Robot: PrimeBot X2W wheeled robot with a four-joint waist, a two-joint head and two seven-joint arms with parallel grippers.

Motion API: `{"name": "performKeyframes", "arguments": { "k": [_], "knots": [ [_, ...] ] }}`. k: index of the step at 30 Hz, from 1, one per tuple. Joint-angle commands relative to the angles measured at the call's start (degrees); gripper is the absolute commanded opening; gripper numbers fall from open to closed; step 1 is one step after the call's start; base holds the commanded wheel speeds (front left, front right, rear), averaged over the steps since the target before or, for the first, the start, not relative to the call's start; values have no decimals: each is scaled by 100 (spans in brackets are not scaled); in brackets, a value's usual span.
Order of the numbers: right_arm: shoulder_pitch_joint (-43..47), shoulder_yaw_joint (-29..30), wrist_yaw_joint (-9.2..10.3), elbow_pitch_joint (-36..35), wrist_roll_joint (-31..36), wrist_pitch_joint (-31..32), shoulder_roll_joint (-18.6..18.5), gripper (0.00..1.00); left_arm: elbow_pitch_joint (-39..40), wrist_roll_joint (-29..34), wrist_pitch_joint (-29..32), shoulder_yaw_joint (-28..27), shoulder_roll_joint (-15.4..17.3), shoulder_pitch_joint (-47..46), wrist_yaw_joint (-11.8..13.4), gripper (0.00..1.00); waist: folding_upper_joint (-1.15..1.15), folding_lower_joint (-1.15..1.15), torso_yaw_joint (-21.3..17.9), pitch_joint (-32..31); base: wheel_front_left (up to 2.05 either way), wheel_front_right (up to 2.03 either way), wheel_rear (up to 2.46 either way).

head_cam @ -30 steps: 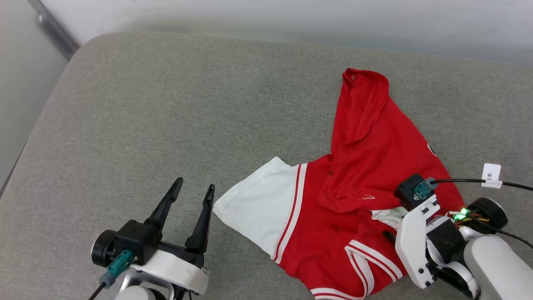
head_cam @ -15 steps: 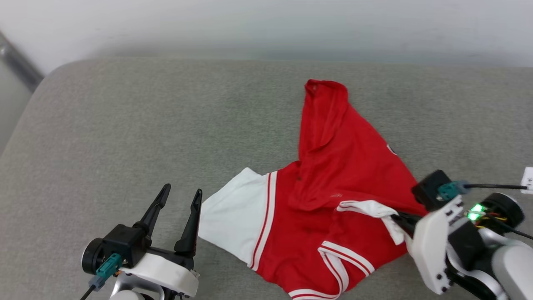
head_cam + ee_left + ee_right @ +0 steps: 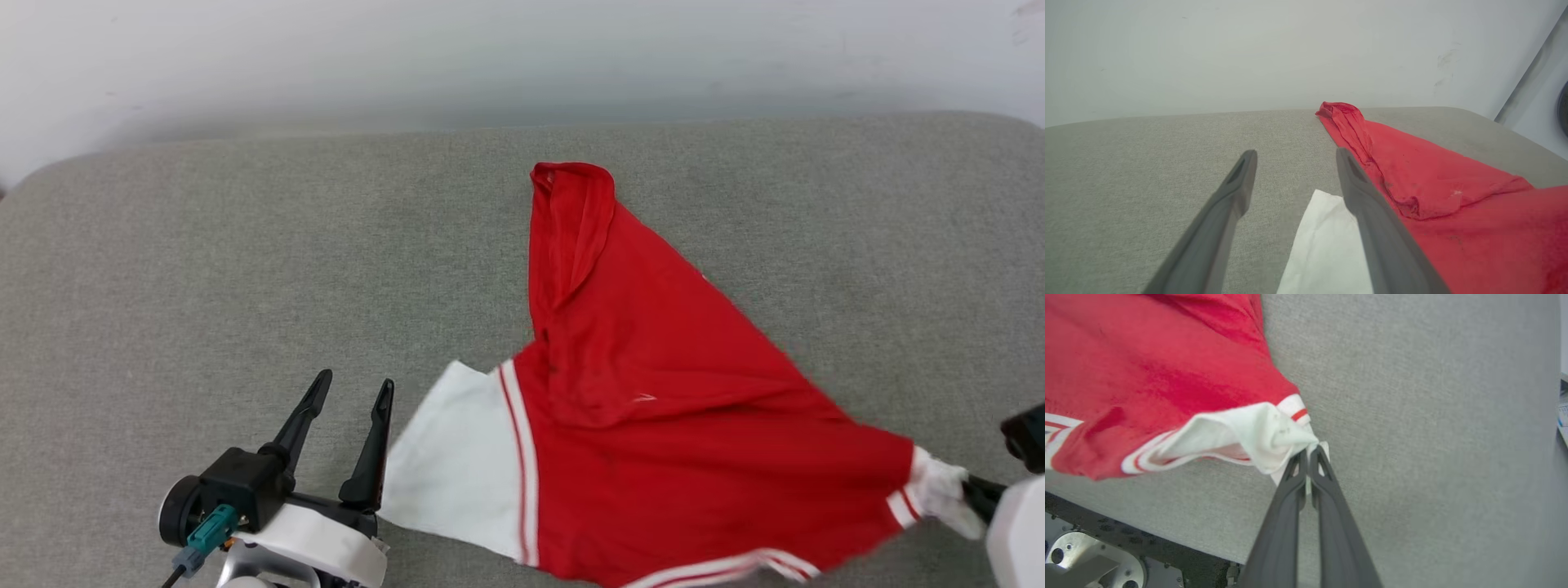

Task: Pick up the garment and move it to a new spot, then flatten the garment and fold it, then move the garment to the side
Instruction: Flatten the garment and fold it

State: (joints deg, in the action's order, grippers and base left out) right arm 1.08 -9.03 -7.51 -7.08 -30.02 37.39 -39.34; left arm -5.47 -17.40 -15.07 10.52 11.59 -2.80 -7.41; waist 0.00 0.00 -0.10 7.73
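1. The garment (image 3: 669, 392), a red jersey, lies spread on the grey cushion (image 3: 245, 269), right of centre and toward the near edge. Its body is stretched into a rough triangle. A bunched red peak (image 3: 571, 188) points to the far side, one white sleeve (image 3: 457, 457) lies flat at the near left, and the opposite sleeve tip (image 3: 1265, 433) reaches out to the near right.
2. The right tool (image 3: 1307, 457) has its two fingers closed almost together on that sleeve tip, pinching only a small wad of white cloth at their very ends.
3. The left tool (image 3: 356, 380) rests just left of the flat white sleeve, fingers spread wide and holding nothing.
4. The main risk, as I judge it, is the shallow pinch. A hard tug to the right could slip the cloth out of the fingers and drop the sleeve in a heap.
5. Nothing pins the left side, so pulling may drag the whole jersey across the cushion instead of flattening it. The fold running down from the far peak would then remain creased.
6. The near hem sits close to the cushion's near edge, so any drift nearer could spill cloth over it.
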Motion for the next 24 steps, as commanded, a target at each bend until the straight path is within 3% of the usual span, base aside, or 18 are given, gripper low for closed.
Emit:
{"name": "performKeyframes", "arguments": {
  "k": [1, 2, 3, 4, 5, 11, 17, 24],
  "knots": [
    [104, -28, 4, 132, 63, -151, -223, 0, -7, -20, -14, 7, 15, -42, -6, 100, 0, 0, -12, 22, 0, 0, 0],
    [148, -23, 5, 309, 91, -191, -318, 0, -10, -26, -14, 12, 18, -66, -6, 100, 0, 0, -16, 31, 0, 0, 0],
    [180, -102, 3, 426, 179, -275, -460, 12, -17, -34, -14, 26, 21, -94, -6, 100, 0, 0, -11, 39, 0, 0, 0],
    [184, -175, 5, 561, 261, -354, -581, 82, -26, -39, -14, 42, 19, -116, -6, 100, 0, 0, -2, 42, 0, 0, 0],
    [164, -159, 5, 753, 276, -390, -592, 100, -41, -43, -14, 52, 25, -121, -6, 100, 0, 0, 2, 42, 0, 0, 0],
    [-85, -118, 5, 1235, 403, -573, -630, 100, -126, -68, -15, 99, 20, -116, -7, 100, 0, 0, 25, -22, 0, 0, 0],
    [-504, 364, 4, 871, 221, -1011, -126, 100, -155, -110, -15, 87, 24, 33, -7, 100, 0, 0, -4, -207, 0, 0, 0],
    [-699, 774, 3, 191, 414, -1963, 788, 100, -19, -255, -15, 91, 87, 140, -7, 100, 0, 0, -32, -315, 0, 0, 0]
  ]
}}
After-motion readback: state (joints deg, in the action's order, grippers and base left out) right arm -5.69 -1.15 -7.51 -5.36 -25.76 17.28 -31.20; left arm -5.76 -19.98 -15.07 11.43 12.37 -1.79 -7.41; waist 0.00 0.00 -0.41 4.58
